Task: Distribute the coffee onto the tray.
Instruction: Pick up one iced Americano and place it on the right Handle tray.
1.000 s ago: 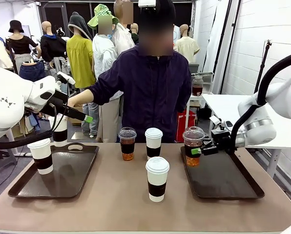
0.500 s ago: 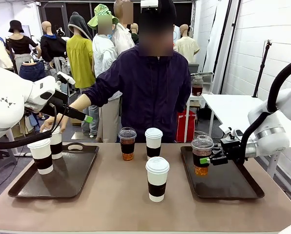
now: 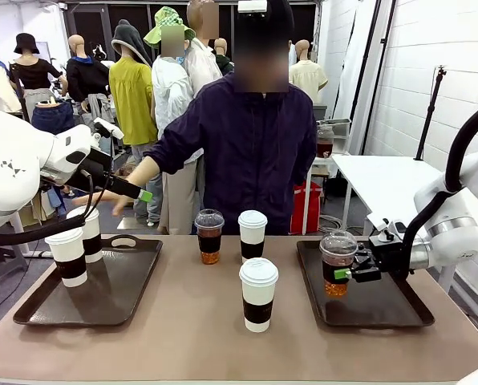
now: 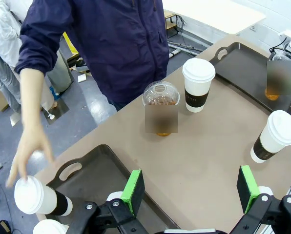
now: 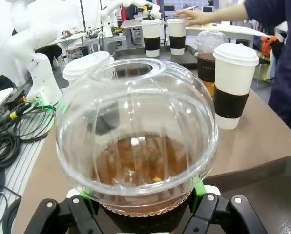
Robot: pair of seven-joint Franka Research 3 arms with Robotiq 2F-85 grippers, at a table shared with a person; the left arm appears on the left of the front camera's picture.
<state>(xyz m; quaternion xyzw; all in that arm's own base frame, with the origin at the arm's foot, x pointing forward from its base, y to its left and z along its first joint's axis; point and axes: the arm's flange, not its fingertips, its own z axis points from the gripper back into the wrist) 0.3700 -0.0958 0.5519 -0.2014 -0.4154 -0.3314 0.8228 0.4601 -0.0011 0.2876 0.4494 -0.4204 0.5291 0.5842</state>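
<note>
Right hand (image 3: 343,273) pinching dome cup (image 3: 336,247) over right tray (image 3: 387,309), left edge; touchdown unclear. Next: lower, release. Left hand (image 4: 190,187) spread.

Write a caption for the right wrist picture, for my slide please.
Right gripper grips a dome-lidded cup of coffee, with a paper cup on the table beyond.

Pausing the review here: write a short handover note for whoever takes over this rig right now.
Left gripper: open, empty, up above the left tray.
Right gripper: shut on a clear cup over the right tray.
Person's hand: by the far paper cup on the left tray; the near paper cup stands there too.
To do: release the clear cup; move the second clear cup, middle back paper cup and middle front paper cup onto trays.
</note>
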